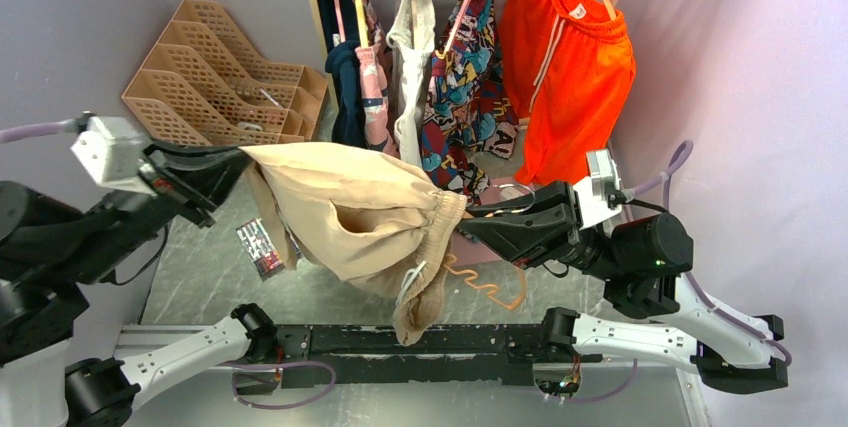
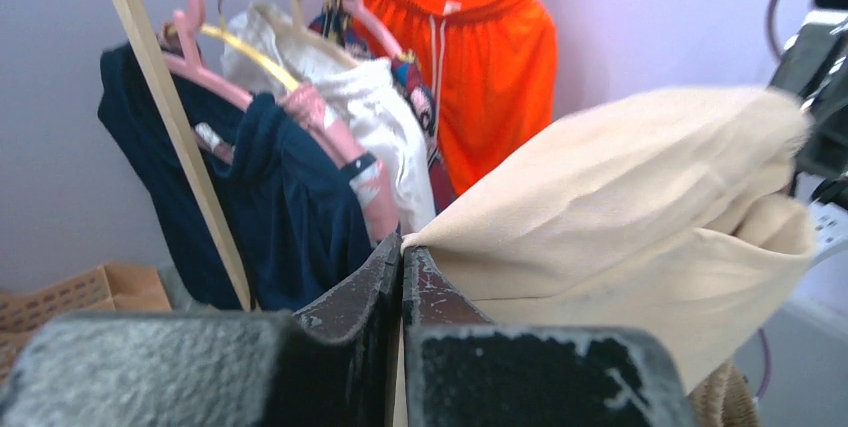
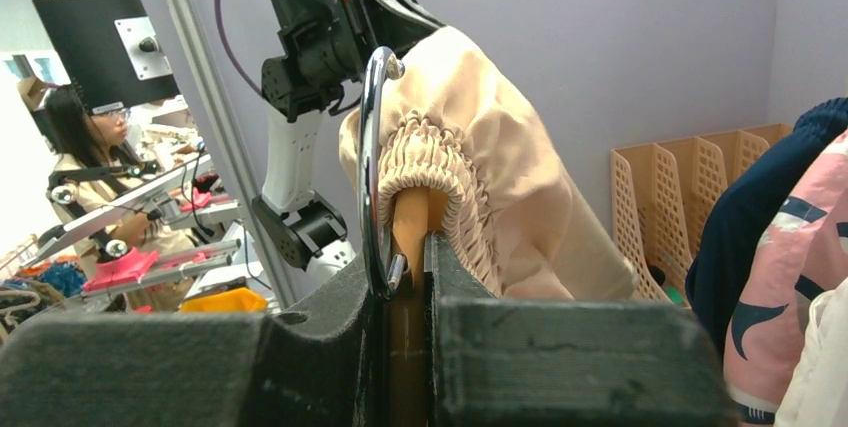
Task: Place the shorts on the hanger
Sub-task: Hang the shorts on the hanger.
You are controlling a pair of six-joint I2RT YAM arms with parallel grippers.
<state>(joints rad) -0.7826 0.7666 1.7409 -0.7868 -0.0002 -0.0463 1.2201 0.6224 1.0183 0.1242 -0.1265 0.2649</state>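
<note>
**Two grips, one span of cloth**

Holding the shorts (image 1: 350,207) clear of the table (image 1: 200,277), strung left to right between both claws.

On the left: left gripper (image 1: 232,162) pressed together on a far corner of the beige cloth. Confirmed up close in the left wrist view, with fingers (image 2: 370,287) closed flat and fabric pinched at the tips.

On the right: right gripper (image 1: 470,228) clamped narrow on the neck of the hanger (image 1: 490,289), just below the metal hook (image 3: 371,147). Bunched round that same neck and touching the claw: the gathered waistband (image 3: 430,162). Hanging free beneath: the wavy lower bar (image 1: 500,297) and the white drawstring (image 1: 412,282).

Long axis of the shorts roughly level, with the waistband end at the right claw and the leg end at the left. Cannot tell how far the hanger's shoulders sit inside the waist opening.

Judged next: work the waistband further along the hanger, or push the hanger leftward into the opening. Probably best steered from the left claw, nearer the loose end. Risk: elastic slipping back off the neck if the tension drops.

Behind, well apart: hung clothes, among them bright orange shorts (image 1: 565,67).
</note>
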